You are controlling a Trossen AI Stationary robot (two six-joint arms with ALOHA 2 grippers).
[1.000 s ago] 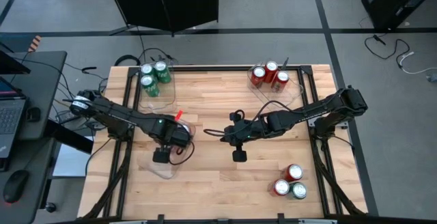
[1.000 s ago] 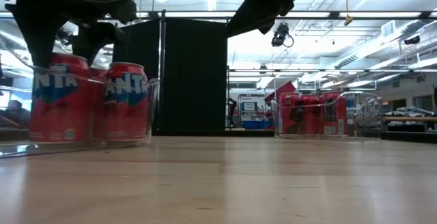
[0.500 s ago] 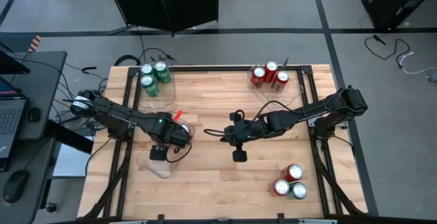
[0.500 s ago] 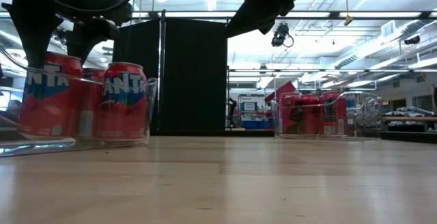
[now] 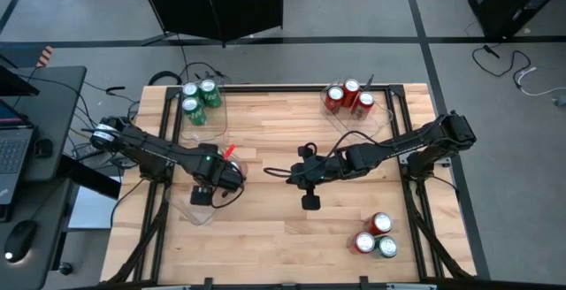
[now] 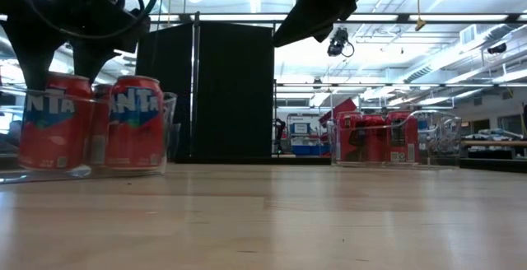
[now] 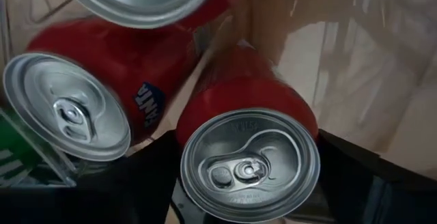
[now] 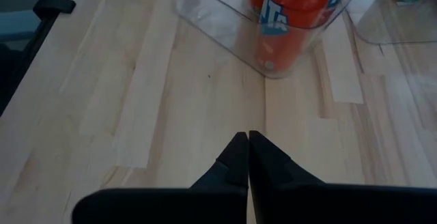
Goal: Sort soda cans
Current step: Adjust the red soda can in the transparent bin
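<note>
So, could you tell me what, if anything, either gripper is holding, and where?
The left gripper grips a red soda can by its sides, inside a clear plastic tray. The right gripper is shut on nothing.

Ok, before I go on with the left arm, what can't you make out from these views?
- High view: the left gripper covers the clear tray beneath it, so the can count there is hidden.
- Left wrist view: one red can sits between the fingers; contact is out of sight below the rim.
- Low view: tray walls blur the far cans.
- Right gripper is shut, idle mid-table.
</note>
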